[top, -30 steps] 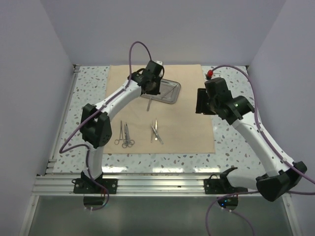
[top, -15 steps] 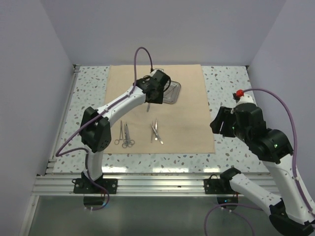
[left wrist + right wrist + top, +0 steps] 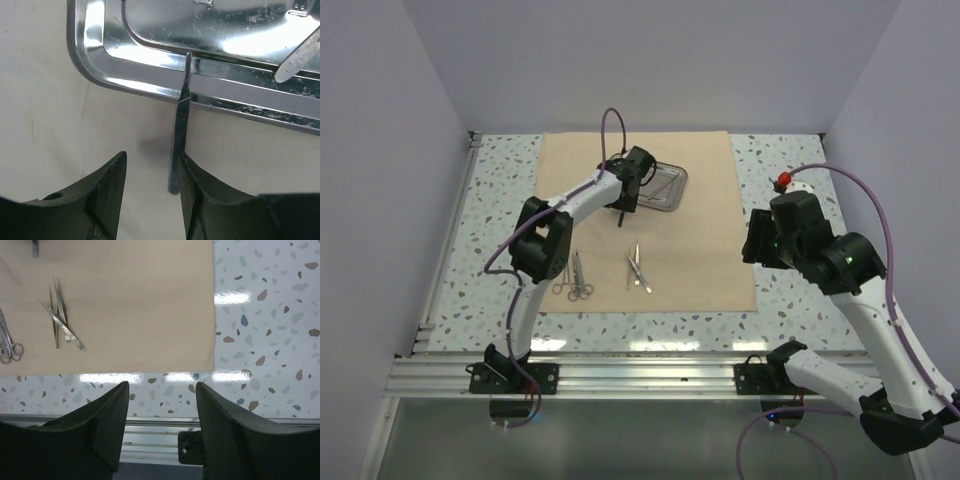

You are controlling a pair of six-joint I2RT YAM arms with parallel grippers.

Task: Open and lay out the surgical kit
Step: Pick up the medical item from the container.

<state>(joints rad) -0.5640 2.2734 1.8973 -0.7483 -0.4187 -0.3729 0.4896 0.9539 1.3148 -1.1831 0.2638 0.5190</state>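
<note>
The beige cloth wrap (image 3: pixel 690 240) lies spread flat on the table. The steel tray (image 3: pixel 665 188) sits on its far middle. My left gripper (image 3: pixel 624 207) is open at the tray's near-left rim (image 3: pixel 130 65). A thin steel handle (image 3: pixel 180 125) leans on that rim, its near end against the inner side of my right finger (image 3: pixel 200 190); it also shows in the top view (image 3: pixel 623 218). A flat steel tip (image 3: pixel 300 55) lies in the tray. Scissors (image 3: pixel 572 276) and tweezers (image 3: pixel 637 268) lie on the cloth's near part. My right gripper (image 3: pixel 756 238) is open and empty, above the cloth's right edge.
The right wrist view shows the cloth (image 3: pixel 140 295), the tweezers (image 3: pixel 62 322), the scissors' rings (image 3: pixel 7 347), speckled tabletop (image 3: pixel 260 340) and the metal rail (image 3: pixel 150 435) at the near edge. White walls enclose the table.
My right arm pulled back from the cloth's right edge toward the near right. My left arm's elbow swung in while its gripper stayed at the tray with the thin handle.
</note>
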